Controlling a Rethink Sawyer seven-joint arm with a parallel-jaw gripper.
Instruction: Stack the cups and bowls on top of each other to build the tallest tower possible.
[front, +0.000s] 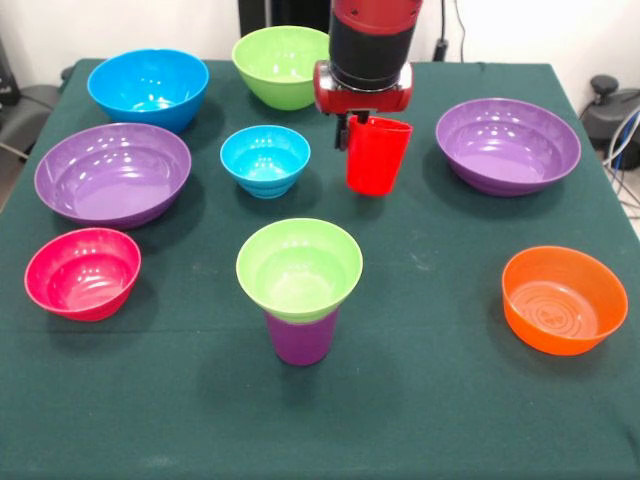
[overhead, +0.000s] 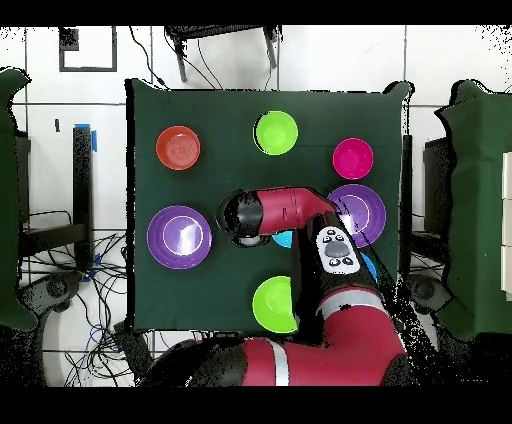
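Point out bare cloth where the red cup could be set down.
Widest bare cloth: between the green bowl on the purple cup and the orange bowl. The front edge is bare too. Crowded: around the small blue bowl.

Front view. The front cup is standing at the near centre of the bench, with the top bowl sitting on its rim. Behind this pair, slightly left, the inner bowl is resting. To its right, the second cup is hanging from the claw. The left wide bowl and right wide bowl are flanking these. The far-left bowl and far-centre bowl are lying behind. The near-left bowl and near-right bowl are flanking the front cup.
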